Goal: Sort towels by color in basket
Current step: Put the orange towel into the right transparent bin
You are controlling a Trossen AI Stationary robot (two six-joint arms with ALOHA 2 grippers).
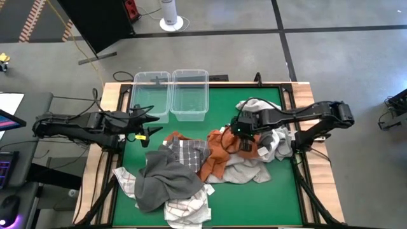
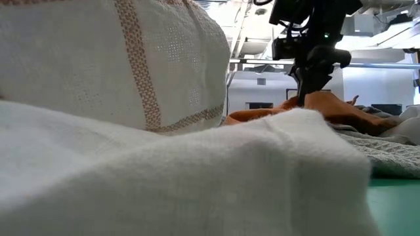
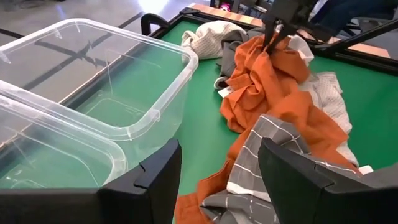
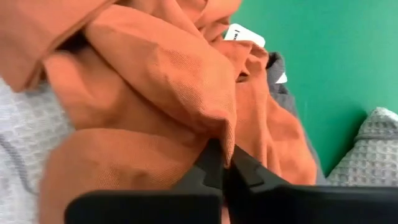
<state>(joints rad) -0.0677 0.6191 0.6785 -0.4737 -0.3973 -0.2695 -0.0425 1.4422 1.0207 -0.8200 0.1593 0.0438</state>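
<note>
Several towels lie heaped on the green table: rust-orange (image 1: 216,156), grey with white grid (image 1: 186,151), dark grey (image 1: 164,183), light grey (image 1: 247,170) and white with red checks (image 1: 188,213). My right gripper (image 1: 231,135) stands over the heap's far side, shut on the rust-orange towel (image 3: 273,93). My left gripper (image 1: 150,124) hovers open at the table's left, beside the two clear baskets (image 1: 151,95) (image 1: 189,94). Nothing is between its fingers (image 3: 152,177). My right gripper (image 4: 225,158) pinches a raised fold of the rust-orange towel (image 4: 208,127) between its two fingertips. The fingers come from above, slanting steeply down. The cloth peaks up at the fingers (image 3: 268,51). The rest of it lies slack on the table and on the other towels.
Both clear baskets stand side by side at the far edge, left of centre, with nothing in them. A white towel (image 1: 254,105) lies at the far right under my right arm. Bare green table (image 1: 210,127) shows between the baskets and the heap.
</note>
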